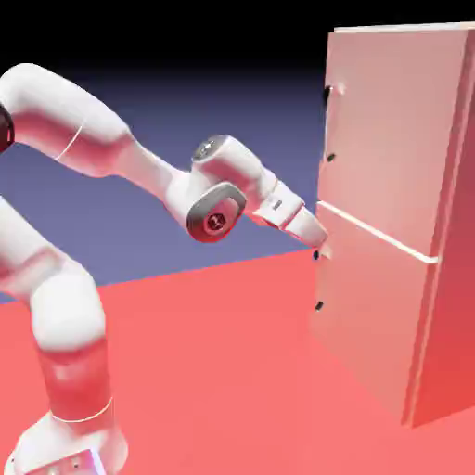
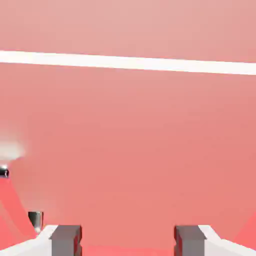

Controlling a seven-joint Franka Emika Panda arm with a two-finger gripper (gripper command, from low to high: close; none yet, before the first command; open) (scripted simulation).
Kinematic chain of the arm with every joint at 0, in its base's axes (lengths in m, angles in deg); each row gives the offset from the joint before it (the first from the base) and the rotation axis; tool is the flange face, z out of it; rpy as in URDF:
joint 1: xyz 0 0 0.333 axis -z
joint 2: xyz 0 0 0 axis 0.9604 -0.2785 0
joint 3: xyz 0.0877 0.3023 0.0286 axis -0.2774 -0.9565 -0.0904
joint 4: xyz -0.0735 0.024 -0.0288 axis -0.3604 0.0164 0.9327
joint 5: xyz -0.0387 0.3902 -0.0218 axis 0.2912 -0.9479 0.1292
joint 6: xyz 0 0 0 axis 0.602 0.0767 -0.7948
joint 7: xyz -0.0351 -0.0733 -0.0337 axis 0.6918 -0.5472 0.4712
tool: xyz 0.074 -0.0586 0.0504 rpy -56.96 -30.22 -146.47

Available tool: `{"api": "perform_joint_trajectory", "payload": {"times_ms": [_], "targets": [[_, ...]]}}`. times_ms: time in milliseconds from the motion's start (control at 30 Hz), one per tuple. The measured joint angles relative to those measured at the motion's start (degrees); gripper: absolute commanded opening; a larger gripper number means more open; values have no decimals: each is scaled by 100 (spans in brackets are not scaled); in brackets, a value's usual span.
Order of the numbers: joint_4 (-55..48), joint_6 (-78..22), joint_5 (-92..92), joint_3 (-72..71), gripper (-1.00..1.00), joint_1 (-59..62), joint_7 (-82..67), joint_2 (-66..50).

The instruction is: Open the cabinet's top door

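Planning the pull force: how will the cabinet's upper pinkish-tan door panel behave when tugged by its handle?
The upper pinkish-tan door panel looks flat and rigid, so it will probably swing stiffly, not flex. Its small vertical handle on dark studs seems thin, perhaps slippery. The open tool sits near the pale seam, lower.

rendered simulation scene: flat red table (image 1: 213,371), blank blue-violet backdrop (image 1: 186,111), untextured pinkish cabinet (image 1: 390,232).
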Motion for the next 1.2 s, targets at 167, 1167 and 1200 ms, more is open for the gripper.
{"api": "perform_joint_trajectory", "payload": {"times_ms": [167,1167,1200], "targets": [[-308,27,-1246,-455,0,410,433,112],[-2155,187,-8723,-3188,0,2873,3030,784],[-2217,192,-8972,-3279,0,2955,3117,806]]}}
